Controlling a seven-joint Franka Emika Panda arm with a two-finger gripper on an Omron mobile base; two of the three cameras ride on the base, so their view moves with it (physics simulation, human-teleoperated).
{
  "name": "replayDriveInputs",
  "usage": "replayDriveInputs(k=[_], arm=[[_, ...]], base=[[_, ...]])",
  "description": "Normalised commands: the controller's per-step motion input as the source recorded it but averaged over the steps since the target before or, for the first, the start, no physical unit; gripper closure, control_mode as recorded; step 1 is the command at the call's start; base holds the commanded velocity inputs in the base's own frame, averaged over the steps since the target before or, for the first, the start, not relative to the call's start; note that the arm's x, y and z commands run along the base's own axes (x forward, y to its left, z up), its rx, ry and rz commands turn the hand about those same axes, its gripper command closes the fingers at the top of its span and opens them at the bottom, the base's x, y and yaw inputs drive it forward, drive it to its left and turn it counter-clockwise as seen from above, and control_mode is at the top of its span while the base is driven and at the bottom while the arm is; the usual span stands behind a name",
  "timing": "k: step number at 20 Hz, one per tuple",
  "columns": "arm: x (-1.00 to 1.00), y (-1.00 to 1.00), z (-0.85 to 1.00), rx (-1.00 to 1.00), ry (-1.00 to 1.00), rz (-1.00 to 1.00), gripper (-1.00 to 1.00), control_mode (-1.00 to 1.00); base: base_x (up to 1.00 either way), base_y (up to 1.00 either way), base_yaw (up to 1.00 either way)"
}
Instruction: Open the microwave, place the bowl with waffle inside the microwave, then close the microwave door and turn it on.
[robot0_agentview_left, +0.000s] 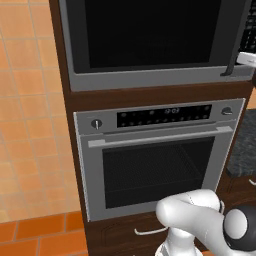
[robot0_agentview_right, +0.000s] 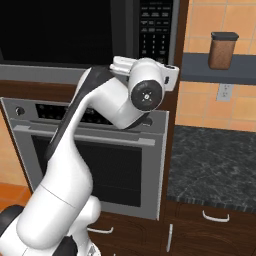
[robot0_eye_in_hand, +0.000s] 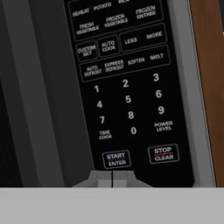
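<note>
The microwave (robot0_agentview_left: 150, 35) is built in above the oven. The microwave door (robot0_agentview_left: 145, 30), black glass in a grey frame, sits flush and shut, with its black vertical handle (robot0_agentview_left: 239, 40) at the right. My gripper (robot0_eye_in_hand: 112, 178) is shut, empty, with its tips together just below the START ENTER button (robot0_eye_in_hand: 116, 159) on the dark button panel (robot0_eye_in_hand: 127, 87). From the right base view my white hand (robot0_agentview_right: 169, 76) is up against the lower part of that panel (robot0_agentview_right: 156, 27). The bowl with waffle is out of view.
The grey oven (robot0_agentview_left: 155, 165), with round knobs and a horizontal handle, sits under the microwave. To the right are a dark stone counter (robot0_agentview_right: 215, 160), a shelf holding a brown jar (robot0_agentview_right: 222, 50), and wooden drawers (robot0_agentview_right: 215, 220) below. My arm (robot0_agentview_right: 75, 150) crosses the oven front.
</note>
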Motion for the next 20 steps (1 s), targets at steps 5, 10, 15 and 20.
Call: replayDriveInputs(k=[5, 10, 15, 20], arm=[[0.06, 0.0, -0.05, 0.0, 0.0, 0.07, 1.0, -1.0], [0.16, 0.0, 0.0, 0.0, 0.0, 0.05, 1.0, -1.0], [0.1, 0.0, 0.0, 0.0, -0.02, 0.06, 1.0, -1.0], [0.14, 0.0, 0.0, 0.0, -0.03, 0.05, 1.0, -1.0]], base=[[0.0, 0.0, 0.0], [0.0, 0.0, 0.0], [0.0, 0.0, 0.0], [0.0, 0.0, 0.0]])
